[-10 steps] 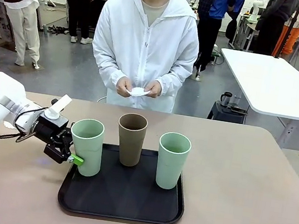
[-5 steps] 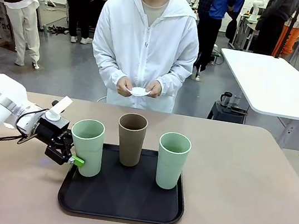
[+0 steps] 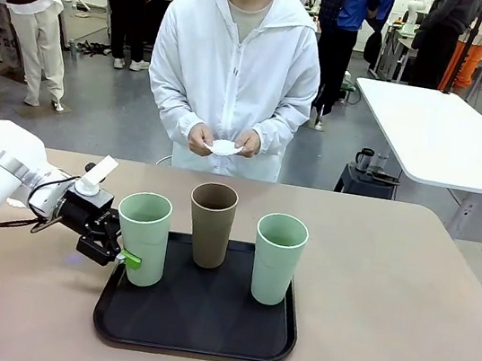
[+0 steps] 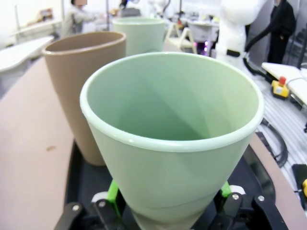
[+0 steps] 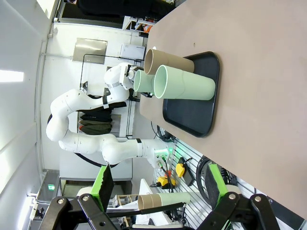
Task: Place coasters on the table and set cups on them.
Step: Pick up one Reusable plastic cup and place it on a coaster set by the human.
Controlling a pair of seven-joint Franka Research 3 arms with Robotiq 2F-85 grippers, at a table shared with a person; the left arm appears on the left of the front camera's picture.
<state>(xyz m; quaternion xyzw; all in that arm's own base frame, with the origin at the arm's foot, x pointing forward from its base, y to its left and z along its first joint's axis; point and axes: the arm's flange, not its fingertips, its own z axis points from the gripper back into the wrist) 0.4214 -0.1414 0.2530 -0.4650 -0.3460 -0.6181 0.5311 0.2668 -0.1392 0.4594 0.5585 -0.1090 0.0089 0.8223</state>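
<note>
- Right, the bench (image 3: 386, 302) already carries a coaster, partly hidden behind the left arm, so the laying-out step has begun.
- Mid-bench sits the black tray (image 3: 200, 333) with all three cups on or just over it.
- Left mint cup (image 3: 142, 237), at the tray's left edge: the left jaws pinch its lower wall, green pads pressed on both sides. I can't tell whether its base is clear of the tray.
- Brown cup (image 3: 211, 223) and right mint cup (image 3: 278, 257) stand free.
- Right jaws are spread wide, holding nothing, well apart from the tray.
- More coasters: a small white stack in the person's hands (image 3: 202, 138) across the bench.
- My read: the cup pick-up is in hand. Next, this cup is lifted and goes upright and centred on the coaster already on the bench.
</note>
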